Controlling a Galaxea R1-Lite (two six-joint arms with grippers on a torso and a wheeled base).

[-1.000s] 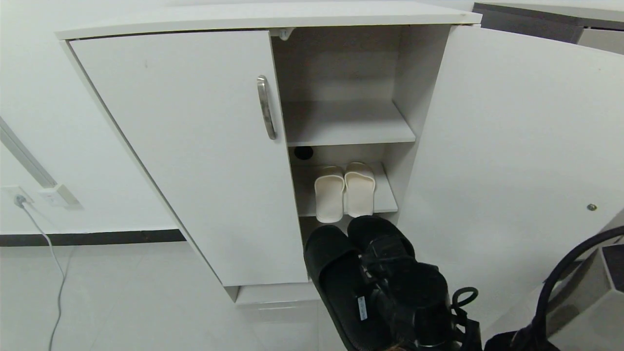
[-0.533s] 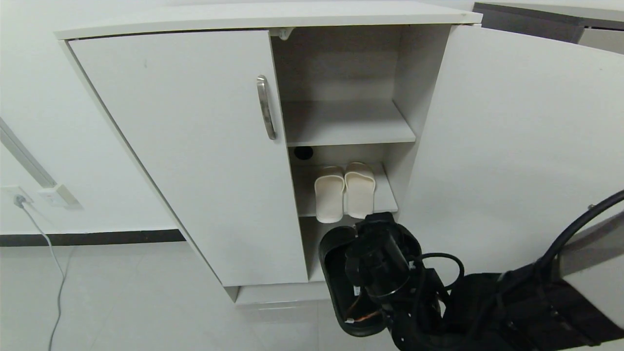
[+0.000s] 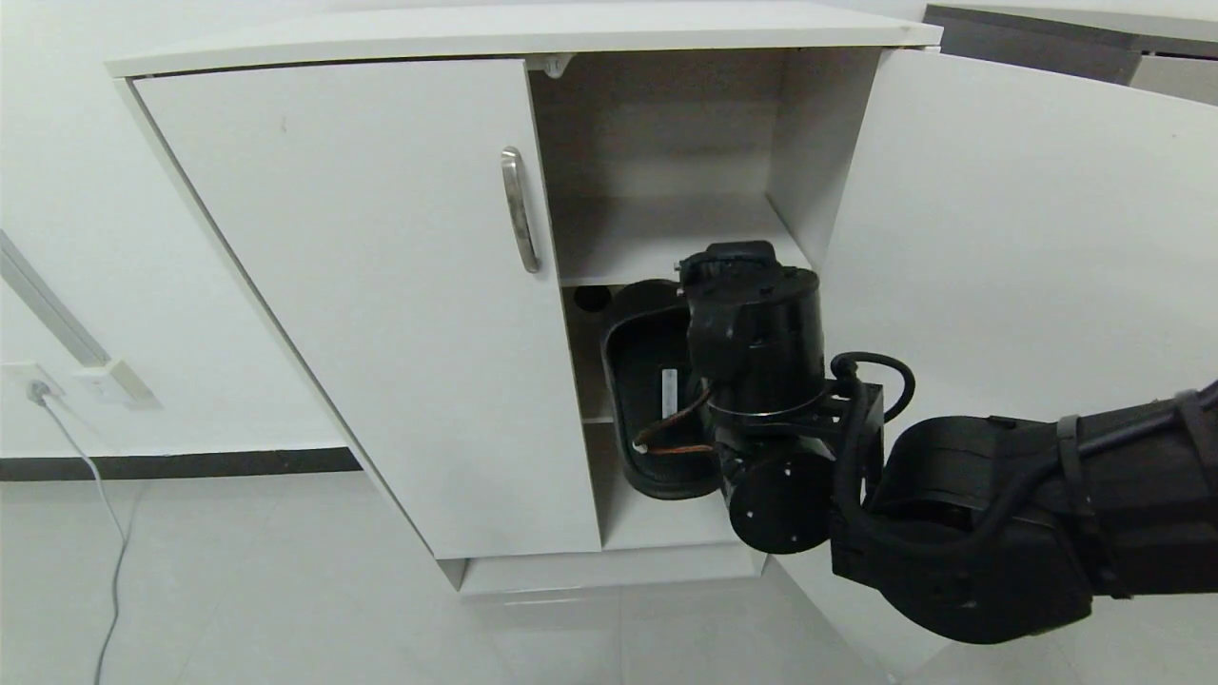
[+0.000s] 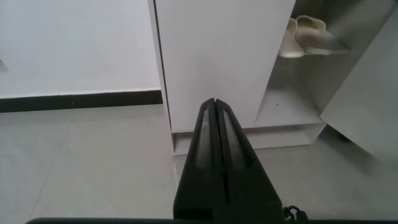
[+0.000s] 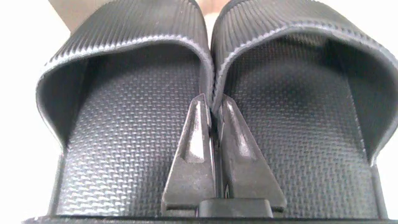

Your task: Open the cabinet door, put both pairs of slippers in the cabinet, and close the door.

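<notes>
Over the last second the right arm has climbed from the foot of the cabinet (image 3: 514,33), carrying the black slippers (image 3: 647,381) up from in front of it to the height of the middle shelf, where in the head view they now cover the white pair.

At far left a wall socket (image 3: 33,385) feeds a cable (image 3: 114,542) down to the floor (image 3: 285,590). The left gripper (image 4: 214,106) hangs above that floor before the cabinet's base, its fingers pressed together on nothing. The left door (image 3: 362,285) is closed, its metal handle (image 3: 519,209) upright near the inner edge.

Next comes the open compartment. The upper shelf (image 3: 657,243) is bare. Just below it the black slippers stand toe-up, insoles toward the head camera, at the mouth of the opening; how far in they are, I cannot tell. The right gripper (image 5: 214,109) is clamped on the two inner edges where the slippers meet. In the left wrist view the white slippers (image 4: 308,34) lie side by side on the middle shelf.

The right door (image 3: 999,238) stands swung wide.
</notes>
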